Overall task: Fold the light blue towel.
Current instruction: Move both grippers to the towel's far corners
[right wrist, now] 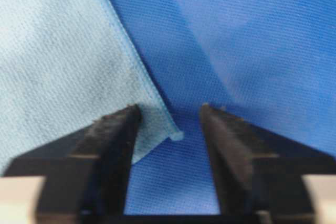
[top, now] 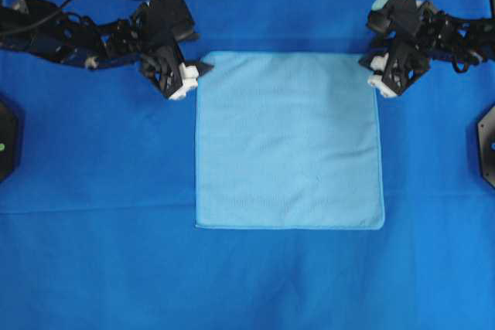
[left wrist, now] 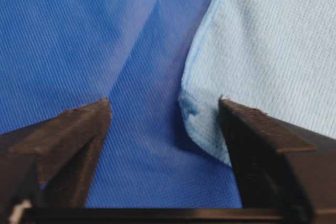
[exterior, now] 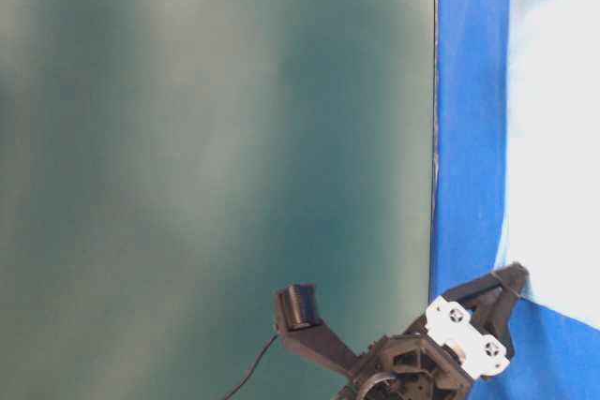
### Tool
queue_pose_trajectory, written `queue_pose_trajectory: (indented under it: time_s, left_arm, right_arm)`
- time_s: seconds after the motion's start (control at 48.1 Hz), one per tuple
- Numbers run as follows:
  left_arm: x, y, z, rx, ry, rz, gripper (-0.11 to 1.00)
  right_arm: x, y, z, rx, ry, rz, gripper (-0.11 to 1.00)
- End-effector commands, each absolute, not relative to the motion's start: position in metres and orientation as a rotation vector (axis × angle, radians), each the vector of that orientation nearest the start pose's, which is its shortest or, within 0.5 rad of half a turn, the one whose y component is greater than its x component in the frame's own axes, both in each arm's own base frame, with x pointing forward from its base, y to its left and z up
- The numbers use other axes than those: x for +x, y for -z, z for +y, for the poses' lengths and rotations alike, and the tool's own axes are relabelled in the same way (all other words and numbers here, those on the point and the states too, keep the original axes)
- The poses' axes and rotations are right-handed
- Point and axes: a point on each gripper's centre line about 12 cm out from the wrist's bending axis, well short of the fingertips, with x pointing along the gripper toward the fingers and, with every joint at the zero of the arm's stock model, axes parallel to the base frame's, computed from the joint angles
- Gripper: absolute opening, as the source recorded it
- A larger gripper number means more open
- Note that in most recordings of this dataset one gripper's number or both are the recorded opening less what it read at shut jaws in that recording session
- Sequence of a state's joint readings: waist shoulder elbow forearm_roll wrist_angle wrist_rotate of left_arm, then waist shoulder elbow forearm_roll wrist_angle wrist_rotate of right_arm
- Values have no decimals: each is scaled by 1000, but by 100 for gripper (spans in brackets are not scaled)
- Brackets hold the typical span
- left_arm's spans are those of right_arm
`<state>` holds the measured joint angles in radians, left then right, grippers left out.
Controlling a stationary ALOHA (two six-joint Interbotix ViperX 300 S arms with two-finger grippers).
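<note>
Overhead, left to right: left arm (top: 85,32) comes in from the upper left edge. Left gripper (top: 203,69) sits at the upper left corner of the light blue towel (top: 290,141), tips right at the hem.

Left wrist view: jaws spread, nothing pinched. Left finger (left wrist: 68,145) is over the royal-blue background cloth (left wrist: 79,40); right finger (left wrist: 268,156) is over the towel's edge. The towel corner (left wrist: 191,106) lies in the gap between them, slightly curled, flat on the cloth otherwise.

Towel lies flat and unfolded, a square in the centre of the overhead frame, its top edge level with both grippers, its bottom edge in the lower middle. The background cloth covers the whole table around it.

Right gripper (top: 370,69) sits at the upper right corner of the towel, with the right arm (top: 441,32) coming in from the upper right edge.

Right wrist view: jaws also apart, narrower gap than the left. Left finger (right wrist: 113,150) overlaps the towel's edge; right finger (right wrist: 226,150) is over the blue cloth. The corner tip (right wrist: 176,136) pokes into the gap, not clamped.

Table-level view is rotated: one gripper (exterior: 511,292) at lower right meets the towel corner, blue cloth beside it. Can't tell jaw state from there.
</note>
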<state>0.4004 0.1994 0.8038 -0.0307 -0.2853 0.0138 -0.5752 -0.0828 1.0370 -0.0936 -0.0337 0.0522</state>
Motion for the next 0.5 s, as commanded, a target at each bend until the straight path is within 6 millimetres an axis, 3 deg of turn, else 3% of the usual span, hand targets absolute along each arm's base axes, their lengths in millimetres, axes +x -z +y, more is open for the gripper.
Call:
queue_pose_trajectory:
  time_s: [0.0, 0.146, 0.249, 0.478]
  left_arm:
    - [342, -85, 145, -150, -393, 696, 67]
    - [343, -84, 137, -126, -365, 710, 26]
    - [344, -83, 132, -112, -350, 715, 3]
    - [344, -88, 131, -110, -346, 707, 1]
  right_arm:
    - [237, -97, -154, 215, 511, 888, 42]
    - [236, -96, -153, 204, 504, 899, 4]
    - [237, -96, -154, 202, 503, 895, 3]
    - [238, -98, -154, 206, 507, 882, 3]
